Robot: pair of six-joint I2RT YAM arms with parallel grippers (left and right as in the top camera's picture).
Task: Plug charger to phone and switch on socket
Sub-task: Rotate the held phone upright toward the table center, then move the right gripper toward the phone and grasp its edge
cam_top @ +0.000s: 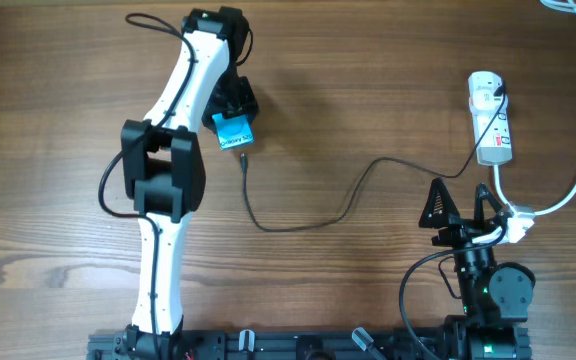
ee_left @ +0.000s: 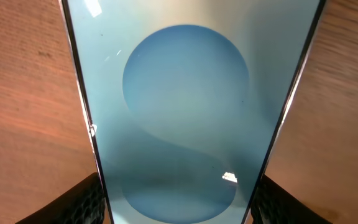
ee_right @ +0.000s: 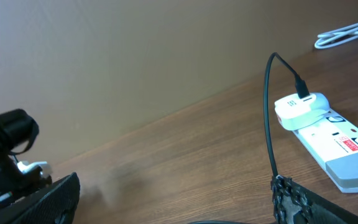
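Now L tool (ee_left: 179, 210) pinches phone (ee_left: 185, 106); R tool (cam_top: 459, 206) spread, near socket (cam_top: 491, 118).

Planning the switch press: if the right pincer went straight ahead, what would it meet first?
Probably the charger cable crossing ahead of the right pincer; the socket lies slightly right. Depth unclear.

Glossy glass phone (ee_left: 185, 112), wood-grain table (cam_top: 368, 90)

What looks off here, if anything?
Nothing spilled or damaged. Only oddity: the white lead from the socket kinks right beside the open right gripper, where it might snag.
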